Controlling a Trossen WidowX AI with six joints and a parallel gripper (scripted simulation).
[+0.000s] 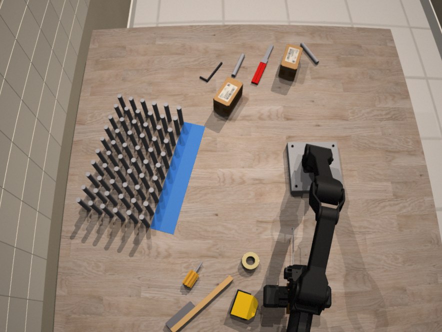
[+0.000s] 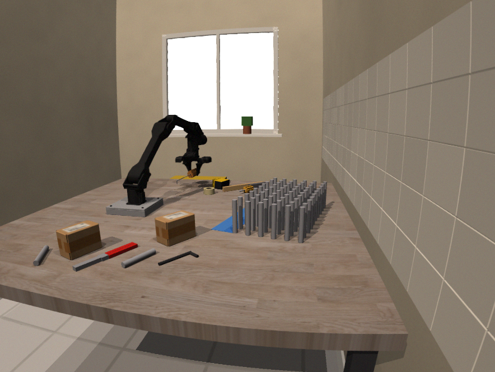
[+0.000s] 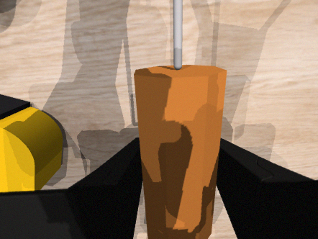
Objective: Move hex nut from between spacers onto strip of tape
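orange-brown wood fills the wrist view: the handle of the hook pick stands between the two black fingers of the gripper, which are closed on its sides and hold it. a thin grey shaft runs straight up out of the handle's end and leaves the top of that view, so the hook itself is out of sight there. from above, the shaft shows as a fine grey line pointing away from the gripper toward the arm's grey base plate. from the far side of the table, the pick hangs lifted off the wood under the gripper. just beside the gripper lies a yellow block, with a roll of tape near it. well apart, across the table, the blue strip of tape lies along the edge of the standing spacers, which all look upright. the hex nut i cannot make out among them in any view.
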